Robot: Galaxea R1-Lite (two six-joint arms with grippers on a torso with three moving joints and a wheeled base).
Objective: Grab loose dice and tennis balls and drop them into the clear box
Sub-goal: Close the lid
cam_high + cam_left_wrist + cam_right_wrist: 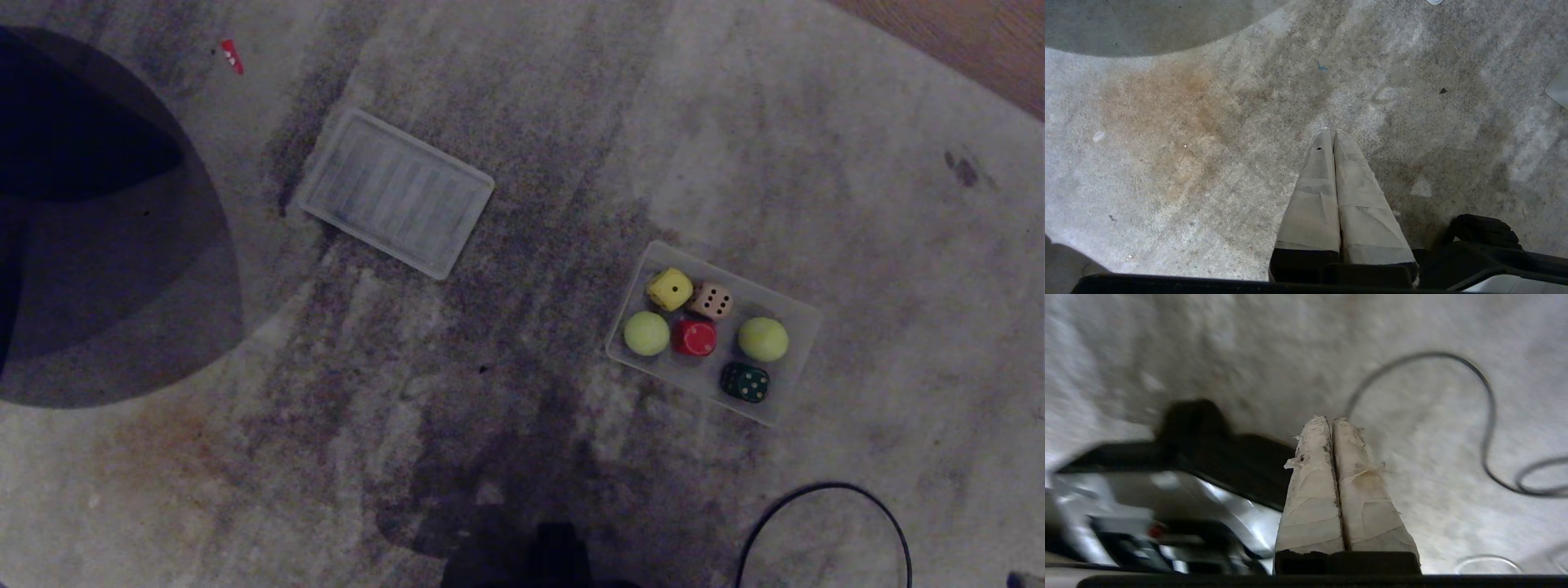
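Note:
The clear box [796, 310] lies on the carpet right of centre in the head view. Inside it sit a yellow die [669, 288], a tan die [711, 301], a red die [695, 337], a dark green die [744, 382] and two tennis balls [647, 333] [763, 339]. Neither arm shows in the head view. My left gripper [1331, 131] is shut and empty over bare carpet. My right gripper [1330, 419] is shut with nothing between its taped fingers, over carpet beside the robot's base.
The box's flat ribbed lid [396, 192] lies apart at upper left of centre. A black cable [824, 490] loops on the carpet at lower right, seen as a cable [1486, 412] in the right wrist view. A dark round shape [98, 229] fills the left. Wood floor [963, 41] shows at the far right corner.

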